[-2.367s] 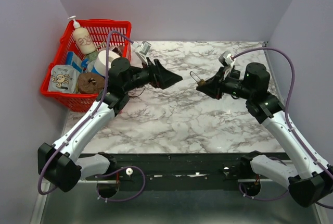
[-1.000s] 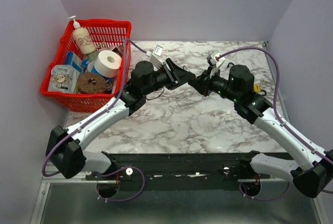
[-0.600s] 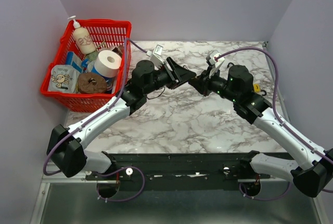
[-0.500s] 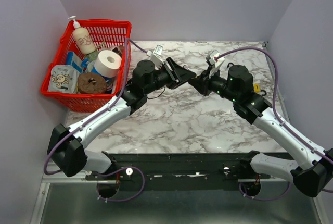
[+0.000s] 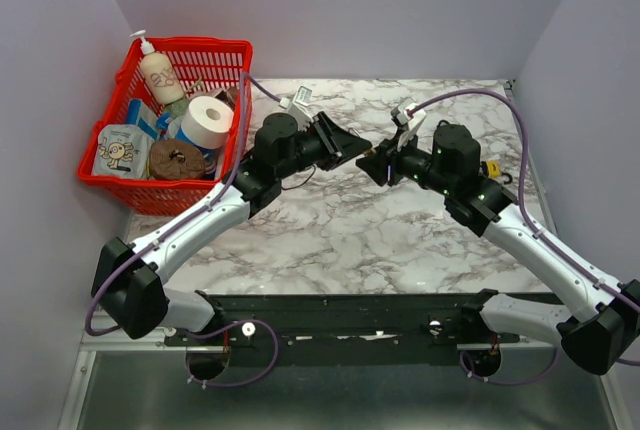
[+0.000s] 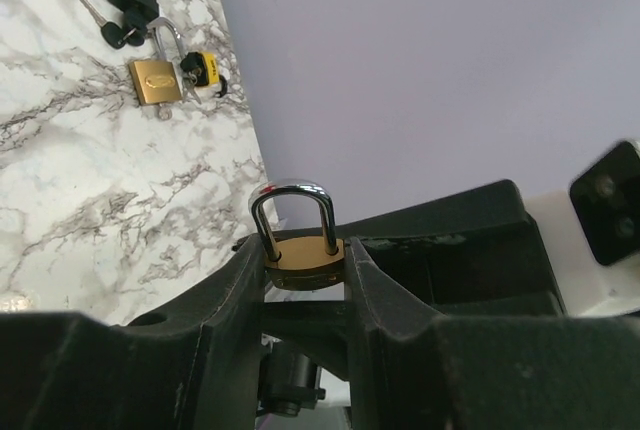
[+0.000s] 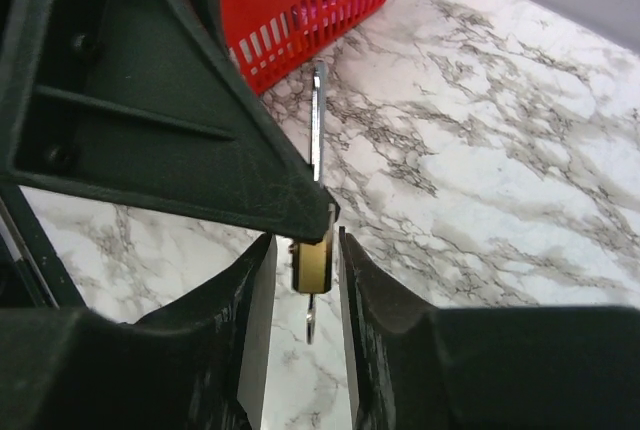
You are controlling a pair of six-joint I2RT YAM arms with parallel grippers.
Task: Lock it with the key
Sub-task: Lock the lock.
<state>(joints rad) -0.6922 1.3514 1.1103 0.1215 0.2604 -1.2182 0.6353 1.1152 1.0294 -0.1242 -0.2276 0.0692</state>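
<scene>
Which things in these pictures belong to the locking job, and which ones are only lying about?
In the job:
- padlock, held in the left end effector
- small key hanging below it

Lying about:
- red basket with bottle and paper roll
- second padlock with keys on the table

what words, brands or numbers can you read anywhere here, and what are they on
No text can be read in any view.
Soap bottle: label print too small and blurred.
Pouch: shows a cartoon figure, and its wording is blurred.
Raised padlock: no marking shows.
Lying padlock: has an oval stamp, too small to read.
Yellow tag: too small to read.
</scene>
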